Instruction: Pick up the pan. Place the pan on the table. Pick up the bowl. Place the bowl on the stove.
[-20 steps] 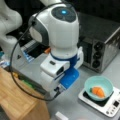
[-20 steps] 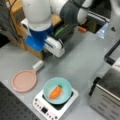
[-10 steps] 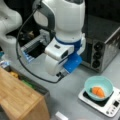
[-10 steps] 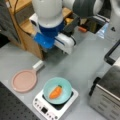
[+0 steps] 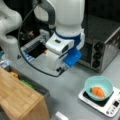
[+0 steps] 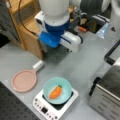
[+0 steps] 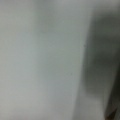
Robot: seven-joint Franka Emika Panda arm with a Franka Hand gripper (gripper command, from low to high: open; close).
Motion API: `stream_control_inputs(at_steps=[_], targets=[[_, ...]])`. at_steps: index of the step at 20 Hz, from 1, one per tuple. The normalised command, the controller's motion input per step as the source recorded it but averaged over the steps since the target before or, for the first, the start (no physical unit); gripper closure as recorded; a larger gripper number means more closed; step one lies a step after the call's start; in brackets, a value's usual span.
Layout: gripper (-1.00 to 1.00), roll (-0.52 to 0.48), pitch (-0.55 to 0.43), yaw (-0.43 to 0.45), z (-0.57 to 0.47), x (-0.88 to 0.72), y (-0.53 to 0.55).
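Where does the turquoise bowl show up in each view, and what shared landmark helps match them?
Front view: bowl at lower right, sitting on the stove.
Front view: bowl at bottom centre, on the stove, right of the pan.
Wrist view: not in it.
Shared landmark: the orange carrot inside the bowl.

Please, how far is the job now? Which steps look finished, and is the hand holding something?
Both placements look done: the pan lies flat on the table, and the bowl, with an orange piece inside, sits on the stove. The hand hangs over the table, away from both, with nothing visibly held. No step appears left.
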Motion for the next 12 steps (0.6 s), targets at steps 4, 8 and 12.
stream_control_inputs(at_steps=[4, 8, 12], targets=[[-1.00, 0.058, -0.206, -0.055, -0.09, -0.33, 0.13], [-1.00, 0.063, -0.183, -0.072, -0.09, -0.28, 0.11], [-1.00, 0.044, -0.166, -0.064, -0.11, -0.25, 0.10]])
